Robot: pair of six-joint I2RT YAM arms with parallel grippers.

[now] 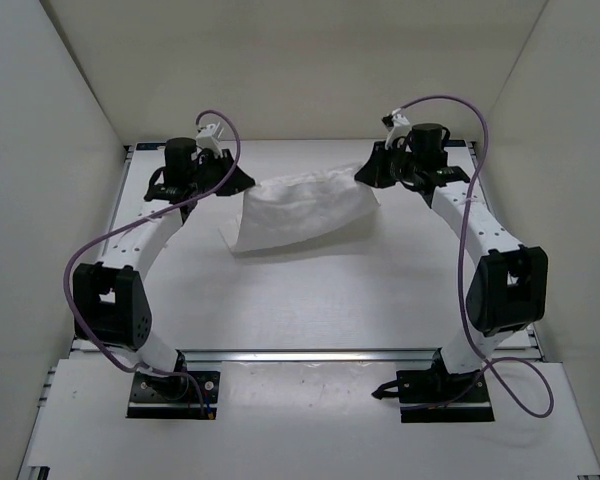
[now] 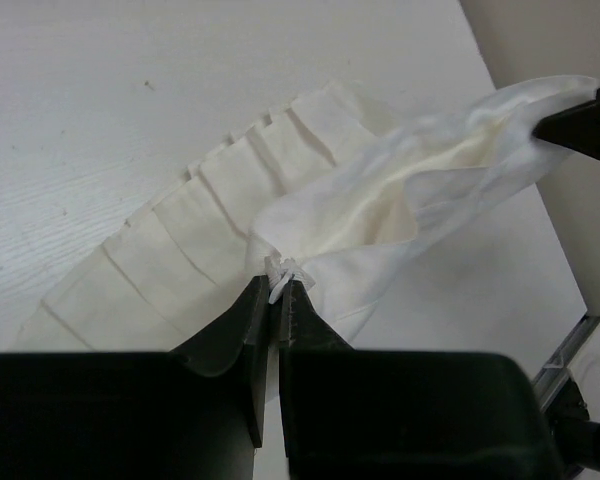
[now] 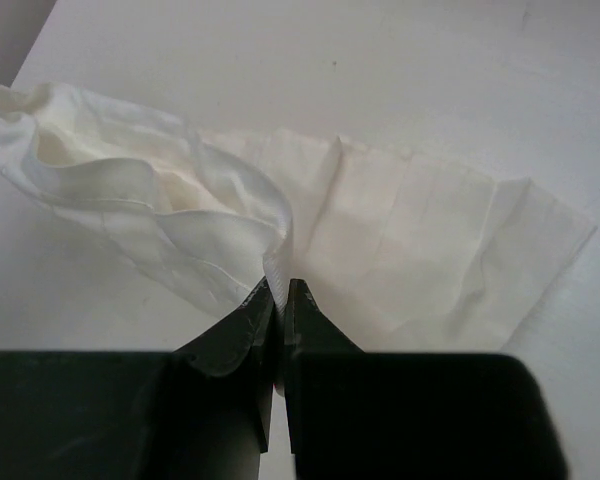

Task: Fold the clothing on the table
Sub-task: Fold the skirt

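Clothing (image 1: pixel 305 210) lies far-centre on the matte white bench (image 1: pixel 310 310) in the top view, a white, rumpled, roughly four-sided shape with its far edge strung between the two arms. Left end effector (image 1: pixel 238 182) meets the far-left corner, right end effector (image 1: pixel 368 176) the far-right. Left wrist view: jaws nearly shut, pinching a small bunched tuft of hem. Thin, half-sheer cloth lifts off the bench toward the other arm, and a band of regular pleats lies flat beneath. Right wrist view: jaws closed on the opposite corner, with a doubled, stitched edge rising into the pinch. The flat part shows faint square creases. Judgement: fold barely begun. To do it well, raise both corners level, keep the edge taut between them, carry it together toward the near hem and lay it down aligned. Cloth this floppy may sag or slip from so small a pinch.
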